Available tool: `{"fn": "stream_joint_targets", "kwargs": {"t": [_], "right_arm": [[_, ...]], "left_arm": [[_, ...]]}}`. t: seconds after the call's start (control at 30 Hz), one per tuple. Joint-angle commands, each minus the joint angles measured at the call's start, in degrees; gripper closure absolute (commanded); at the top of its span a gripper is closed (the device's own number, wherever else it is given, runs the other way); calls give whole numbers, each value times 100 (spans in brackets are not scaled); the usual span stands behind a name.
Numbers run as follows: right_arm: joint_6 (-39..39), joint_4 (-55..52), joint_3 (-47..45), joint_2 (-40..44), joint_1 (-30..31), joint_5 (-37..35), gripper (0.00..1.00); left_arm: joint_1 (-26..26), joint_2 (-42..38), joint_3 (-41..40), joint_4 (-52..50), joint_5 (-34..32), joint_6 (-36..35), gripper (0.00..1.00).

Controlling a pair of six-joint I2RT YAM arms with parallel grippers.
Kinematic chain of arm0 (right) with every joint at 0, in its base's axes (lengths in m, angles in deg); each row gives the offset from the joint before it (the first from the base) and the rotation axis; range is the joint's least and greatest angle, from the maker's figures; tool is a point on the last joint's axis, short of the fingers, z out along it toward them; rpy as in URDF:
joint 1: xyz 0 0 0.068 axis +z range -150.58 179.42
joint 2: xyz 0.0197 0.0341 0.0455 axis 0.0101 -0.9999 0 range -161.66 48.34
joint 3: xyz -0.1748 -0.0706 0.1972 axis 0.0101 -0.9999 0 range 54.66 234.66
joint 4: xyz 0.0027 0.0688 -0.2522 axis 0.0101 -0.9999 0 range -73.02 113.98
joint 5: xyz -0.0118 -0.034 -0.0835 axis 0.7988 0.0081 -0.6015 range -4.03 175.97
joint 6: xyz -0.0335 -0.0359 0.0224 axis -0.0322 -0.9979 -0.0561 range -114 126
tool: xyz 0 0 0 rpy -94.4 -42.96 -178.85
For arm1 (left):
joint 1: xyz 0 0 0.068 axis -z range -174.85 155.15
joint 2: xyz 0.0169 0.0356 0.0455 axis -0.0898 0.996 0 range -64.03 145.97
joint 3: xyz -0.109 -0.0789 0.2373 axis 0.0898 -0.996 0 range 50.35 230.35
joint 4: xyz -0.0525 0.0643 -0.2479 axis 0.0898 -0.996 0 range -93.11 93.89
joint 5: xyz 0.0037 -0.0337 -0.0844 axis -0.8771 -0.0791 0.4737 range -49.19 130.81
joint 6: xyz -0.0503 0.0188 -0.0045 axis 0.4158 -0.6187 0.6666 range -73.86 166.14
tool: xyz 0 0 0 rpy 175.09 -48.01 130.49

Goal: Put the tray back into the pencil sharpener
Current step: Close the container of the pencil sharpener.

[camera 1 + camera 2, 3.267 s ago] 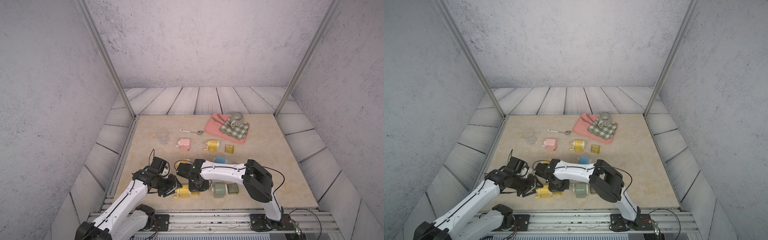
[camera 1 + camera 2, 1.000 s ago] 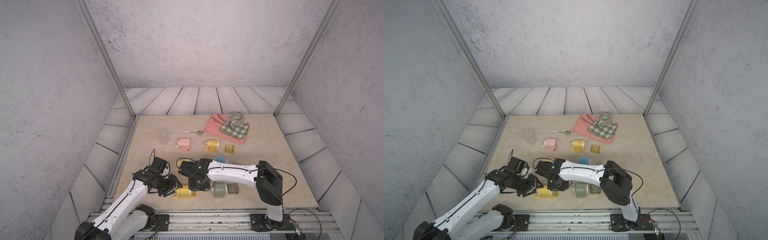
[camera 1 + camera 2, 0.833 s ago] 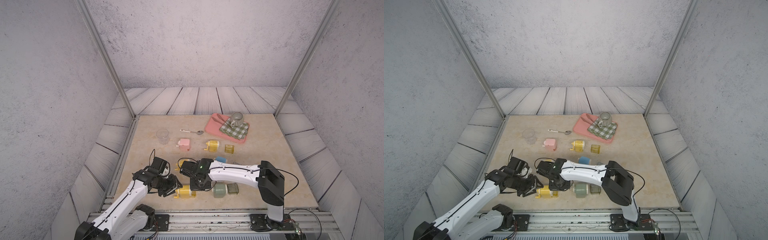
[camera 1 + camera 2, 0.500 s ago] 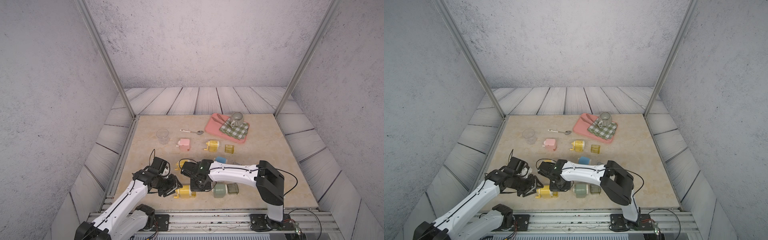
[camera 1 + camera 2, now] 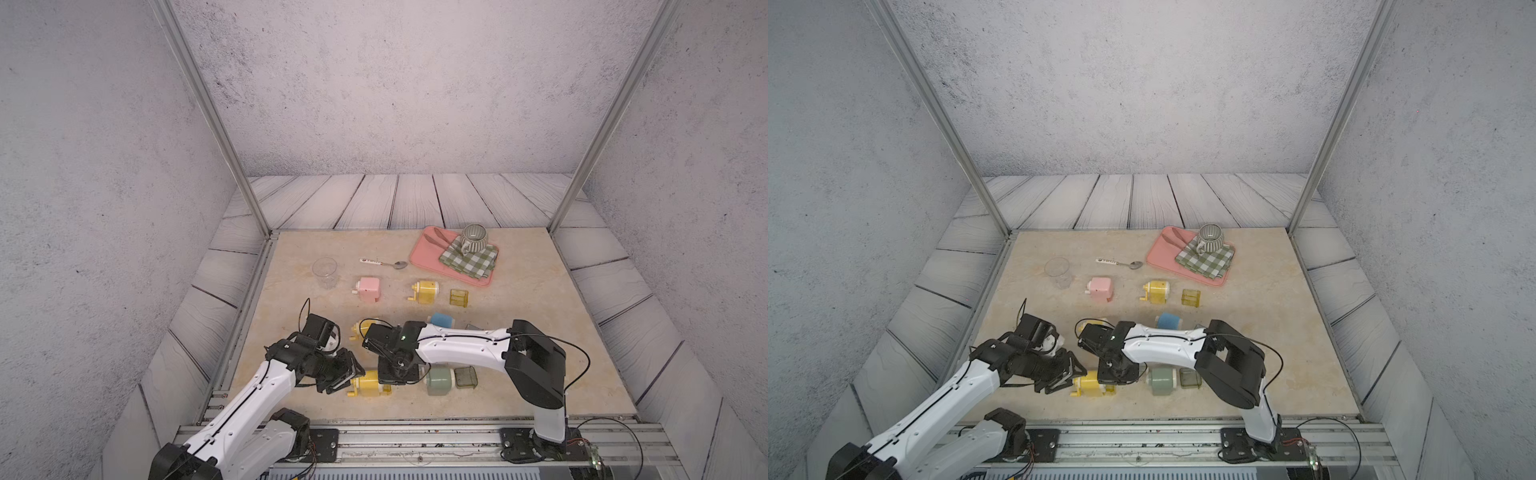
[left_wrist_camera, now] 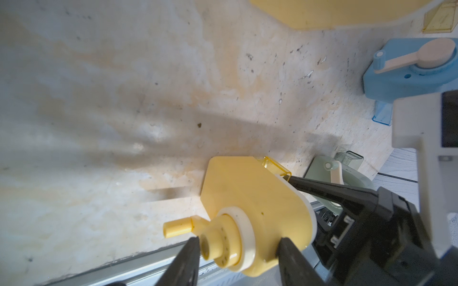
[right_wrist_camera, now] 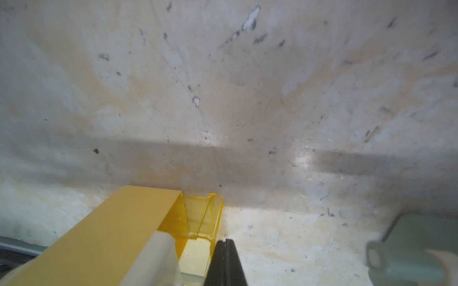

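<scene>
Partway inside yellow sharpener (image 7: 99, 235), translucent amber tray (image 7: 201, 218)

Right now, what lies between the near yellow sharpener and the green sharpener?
The right gripper, shut, its tip beside the yellow tray sticking out of the near yellow sharpener; the green sharpener sits beyond it. Both top views show it.

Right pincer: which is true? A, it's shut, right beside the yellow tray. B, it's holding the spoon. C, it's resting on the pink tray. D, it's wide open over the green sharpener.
A: the right wrist view shows the right pincer with its fingers pressed together, beside the tray that sticks out of the yellow sharpener.
</scene>
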Motion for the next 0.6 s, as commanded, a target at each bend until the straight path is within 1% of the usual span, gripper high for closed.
{"fn": "stream_joint_targets", "kwargs": {"t": [0.0,0.57], "right_arm": [[53,126,-114,-27,-33,108,100],[58,1050,-572,269,-53,407,100]], "left_arm": [[55,7,-26,-212,-133,-20,46],[64,15,-30,-240,-142,-13,46]]}}
